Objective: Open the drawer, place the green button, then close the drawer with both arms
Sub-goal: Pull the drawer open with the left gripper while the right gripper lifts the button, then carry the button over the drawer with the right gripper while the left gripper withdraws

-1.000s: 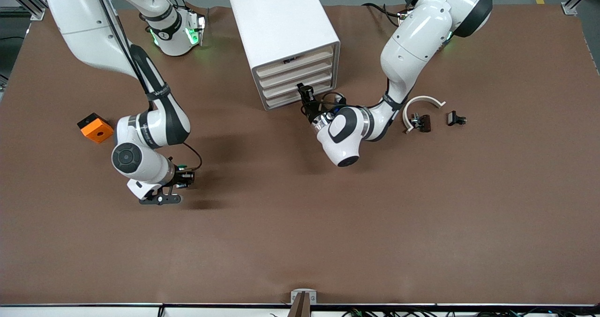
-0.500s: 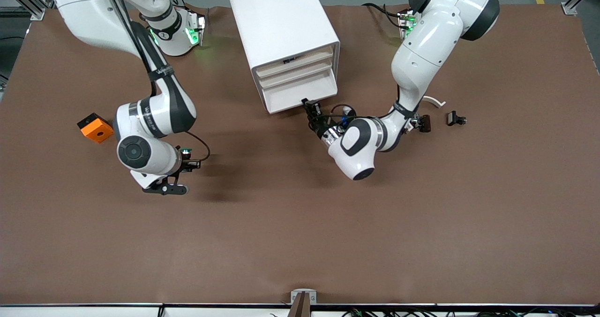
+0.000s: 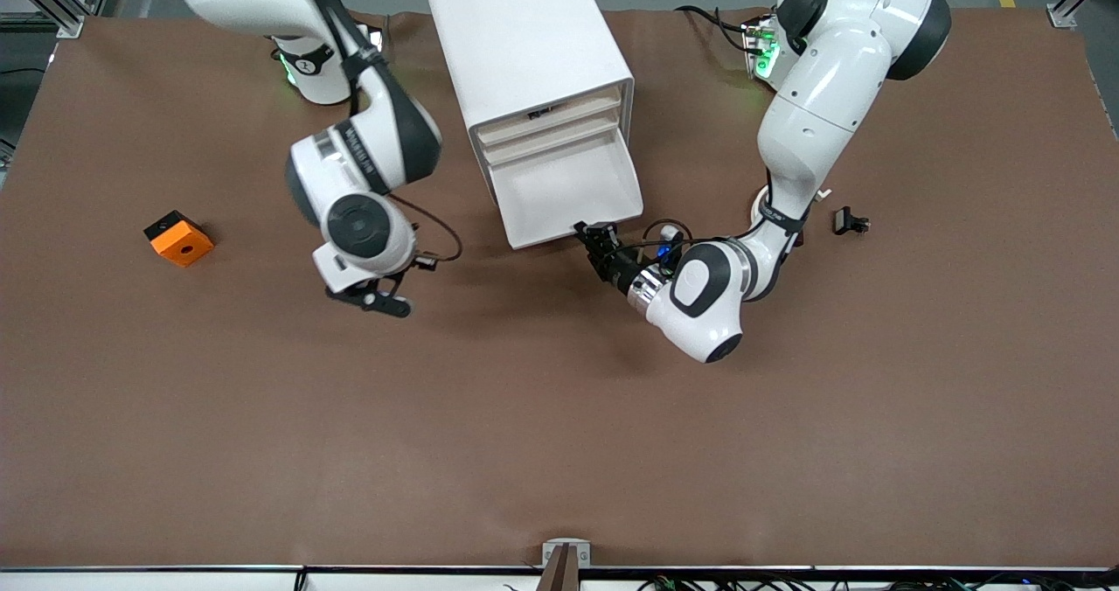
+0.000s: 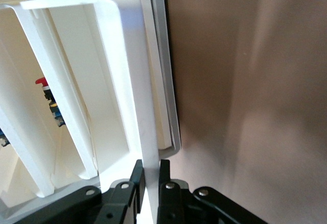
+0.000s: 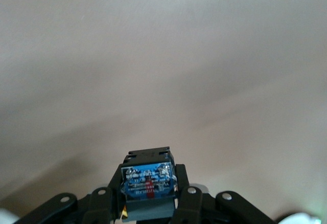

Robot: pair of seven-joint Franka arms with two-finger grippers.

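Upper centre of the frame, the left gripper (image 3: 597,234) fingers pinch the pulled-out drawer (image 3: 564,189) front, light and stiff. The right gripper (image 5: 148,203) fingers clamp the small, hard, slippery button (image 5: 147,182) by its base.

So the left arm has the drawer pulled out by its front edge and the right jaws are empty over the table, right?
Not quite. The right gripper is not empty: the right wrist view shows its jaws shut on the button, over the table. The rest holds: the left gripper has the drawer pulled out by its front edge.
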